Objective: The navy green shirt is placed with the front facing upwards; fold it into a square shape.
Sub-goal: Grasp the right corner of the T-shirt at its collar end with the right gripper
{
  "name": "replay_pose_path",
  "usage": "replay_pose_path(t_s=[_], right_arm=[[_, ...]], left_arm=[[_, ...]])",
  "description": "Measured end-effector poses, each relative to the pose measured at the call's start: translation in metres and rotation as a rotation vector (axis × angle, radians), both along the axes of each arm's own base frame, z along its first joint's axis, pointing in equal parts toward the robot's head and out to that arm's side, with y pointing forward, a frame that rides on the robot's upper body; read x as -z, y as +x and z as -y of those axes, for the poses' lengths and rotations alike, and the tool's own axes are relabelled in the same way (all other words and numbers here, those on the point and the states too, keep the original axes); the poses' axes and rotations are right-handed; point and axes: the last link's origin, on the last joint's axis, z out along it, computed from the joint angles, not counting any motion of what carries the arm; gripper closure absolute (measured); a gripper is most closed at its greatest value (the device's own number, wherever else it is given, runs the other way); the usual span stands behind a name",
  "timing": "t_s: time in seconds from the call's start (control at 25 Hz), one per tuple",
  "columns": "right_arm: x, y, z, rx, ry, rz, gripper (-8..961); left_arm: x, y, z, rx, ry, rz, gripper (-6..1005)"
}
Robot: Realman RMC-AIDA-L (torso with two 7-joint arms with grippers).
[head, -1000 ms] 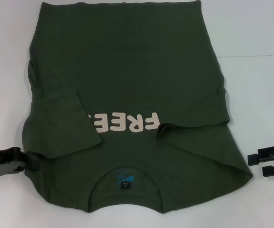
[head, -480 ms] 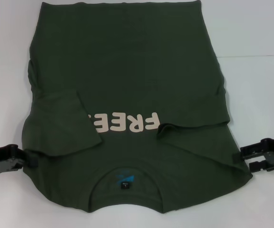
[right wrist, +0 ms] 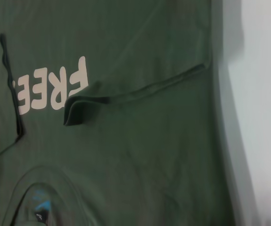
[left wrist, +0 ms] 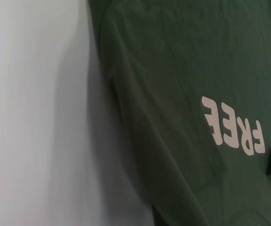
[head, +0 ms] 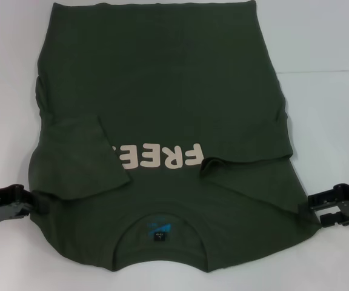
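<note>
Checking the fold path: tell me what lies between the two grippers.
In the head view, only the shirt lies between the left gripper and the right gripper: its shoulder band with the collar, both sleeves folded inward.

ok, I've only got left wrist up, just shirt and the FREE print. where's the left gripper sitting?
Observer: In the head view the left gripper is at the edge of the navy green shirt on the robot's left, about level with the shoulder.
Operator: and the right one?
Observer: The right gripper is at the opposite edge, by the other shoulder, with its fingers apart.
Operator: which way is the collar?
Observer: It is at the end nearest the robot, and the neck label shows inside it.
</note>
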Motion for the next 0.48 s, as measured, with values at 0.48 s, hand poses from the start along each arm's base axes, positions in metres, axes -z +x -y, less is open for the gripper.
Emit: replay_pose_path(t_s=[0.48], right_arm=[[0.0078, -0.0011, 0.0023, -0.002, -0.014, 0.001, 193]], left_arm=[[0.0011, 0.0004, 0.0002, 0.001, -0.003, 0.000, 955]])
